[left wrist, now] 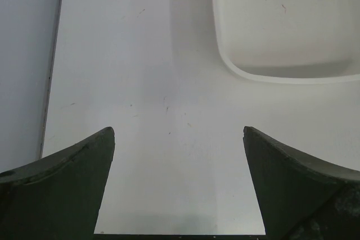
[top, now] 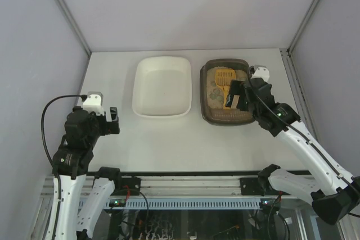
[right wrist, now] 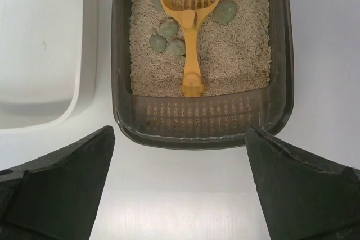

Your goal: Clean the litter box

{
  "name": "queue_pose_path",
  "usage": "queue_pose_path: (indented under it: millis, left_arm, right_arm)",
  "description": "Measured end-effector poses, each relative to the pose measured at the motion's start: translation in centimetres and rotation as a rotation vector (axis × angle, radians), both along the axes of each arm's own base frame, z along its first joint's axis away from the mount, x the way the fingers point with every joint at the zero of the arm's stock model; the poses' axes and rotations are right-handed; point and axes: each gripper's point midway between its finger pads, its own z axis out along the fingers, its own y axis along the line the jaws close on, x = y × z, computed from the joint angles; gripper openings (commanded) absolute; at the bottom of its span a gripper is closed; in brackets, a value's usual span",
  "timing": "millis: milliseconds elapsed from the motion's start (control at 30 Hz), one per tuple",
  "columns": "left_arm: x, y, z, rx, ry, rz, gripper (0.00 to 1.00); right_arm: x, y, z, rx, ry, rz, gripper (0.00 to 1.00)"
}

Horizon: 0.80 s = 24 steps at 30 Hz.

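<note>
The litter box is a dark brown tray at the back right of the table, holding beige litter. A yellow slotted scoop lies in it, handle toward me. In the right wrist view the scoop rests on the litter among several grey-green lumps, behind the box's near wall. My right gripper hangs open over the box's near end, and its jaws hold nothing. My left gripper is open and empty at the table's left; in its own view only bare table lies between the fingers.
A white tub stands left of the litter box, empty; its corner shows in the left wrist view and its side in the right wrist view. Grey walls enclose the table on three sides.
</note>
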Motion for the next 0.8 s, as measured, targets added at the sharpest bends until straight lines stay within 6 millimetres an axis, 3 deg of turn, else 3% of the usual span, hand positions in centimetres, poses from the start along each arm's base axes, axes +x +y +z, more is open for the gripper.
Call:
queue_pose_path:
  millis: [133,467,667,733,800]
  left_arm:
    - [0.1,0.1,-0.2,0.002,0.001,0.003,1.0]
    - [0.0,1.4,-0.1,0.001,-0.008,0.062,1.0]
    - [0.4,1.2,-0.6,0.006,0.022,0.044,1.0]
    - [1.2,0.8,-1.3,0.014,0.081,0.01,1.0]
    - [2.6,0.3,-2.1,0.034,0.179,-0.032,1.0]
  right_arm:
    - [0.2,0.0,0.1,0.002,-0.021,0.004,0.97]
    - [0.5,-1.4,-2.2,-0.033,0.037,-0.001,0.95]
    - [1.0,-1.0,-2.3,-0.037,0.034,0.029,0.86]
    - [1.6,-0.5,-2.9,-0.049,0.047,0.051,0.74]
    - [2.5,0.1,-4.1,-0.072,0.088,0.074,0.56]
